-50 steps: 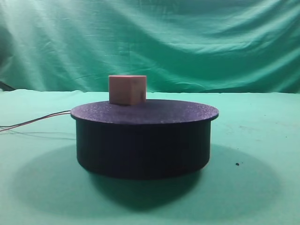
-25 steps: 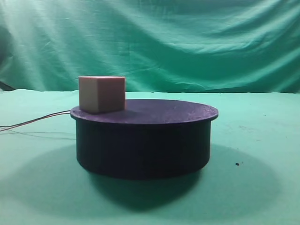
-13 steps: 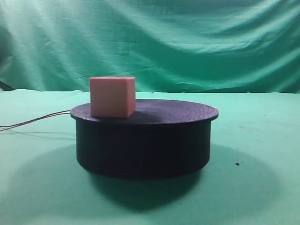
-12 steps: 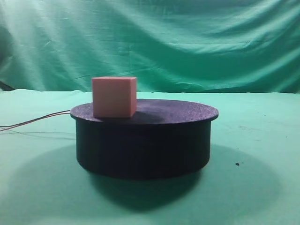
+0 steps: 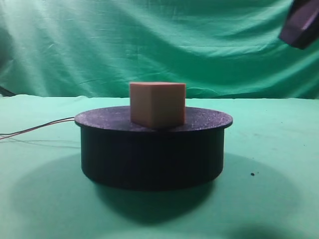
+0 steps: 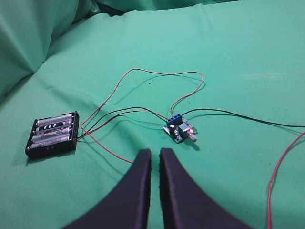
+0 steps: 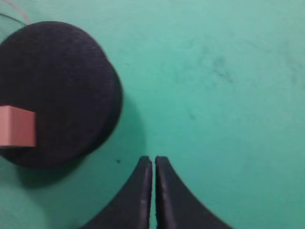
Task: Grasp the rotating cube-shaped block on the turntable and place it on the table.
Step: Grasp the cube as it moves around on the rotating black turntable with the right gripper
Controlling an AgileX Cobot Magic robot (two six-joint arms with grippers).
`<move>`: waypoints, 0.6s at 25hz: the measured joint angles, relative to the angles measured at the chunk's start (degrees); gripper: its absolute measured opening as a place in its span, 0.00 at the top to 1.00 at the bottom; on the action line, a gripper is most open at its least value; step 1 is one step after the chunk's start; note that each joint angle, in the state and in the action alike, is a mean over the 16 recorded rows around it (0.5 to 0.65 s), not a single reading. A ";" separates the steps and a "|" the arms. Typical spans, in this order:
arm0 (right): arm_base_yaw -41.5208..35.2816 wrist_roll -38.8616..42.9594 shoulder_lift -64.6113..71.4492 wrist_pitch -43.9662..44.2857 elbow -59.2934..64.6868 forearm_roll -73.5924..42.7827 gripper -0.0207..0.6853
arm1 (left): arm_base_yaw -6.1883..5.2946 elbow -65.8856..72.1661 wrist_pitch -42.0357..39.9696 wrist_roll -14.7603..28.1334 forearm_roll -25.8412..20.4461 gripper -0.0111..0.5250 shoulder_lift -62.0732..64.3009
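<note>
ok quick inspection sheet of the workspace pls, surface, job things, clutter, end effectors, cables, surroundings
surface: table covered in green cloth, small dark speck right of the turntable.
job's things: block sits on the turntable, near the front of the disc.
clutter: battery holder and small circuit board on the cloth.
end effectors: left end effector shut, holding nothing; right end effector shut, empty, above the cloth beside the turntable.
cables: thin wires trail left from the turntable; red and black leads join holder and board.
surroundings: wrinkled green backdrop.
</note>
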 joint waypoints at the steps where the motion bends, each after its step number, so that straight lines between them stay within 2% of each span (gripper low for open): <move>1: 0.49 0.09 1.10 0.80 -1.17 -0.06 0.56 | 0.00 0.00 0.00 0.00 0.00 0.98 0.00; 6: 1.88 -0.26 5.81 3.37 -5.12 0.07 0.29 | 0.00 0.00 0.00 0.00 0.00 0.98 0.00; 9: 2.19 -0.62 8.20 3.67 -6.21 0.22 0.21 | 0.00 0.00 0.00 0.00 0.00 0.98 0.00; 11: 2.29 -0.79 9.67 3.52 -6.60 0.19 0.21 | 0.00 0.00 0.00 0.00 0.00 0.98 0.00; 15: 2.33 -0.80 12.08 3.19 -7.31 -0.68 0.32 | 0.00 0.00 0.00 0.00 0.00 0.98 0.00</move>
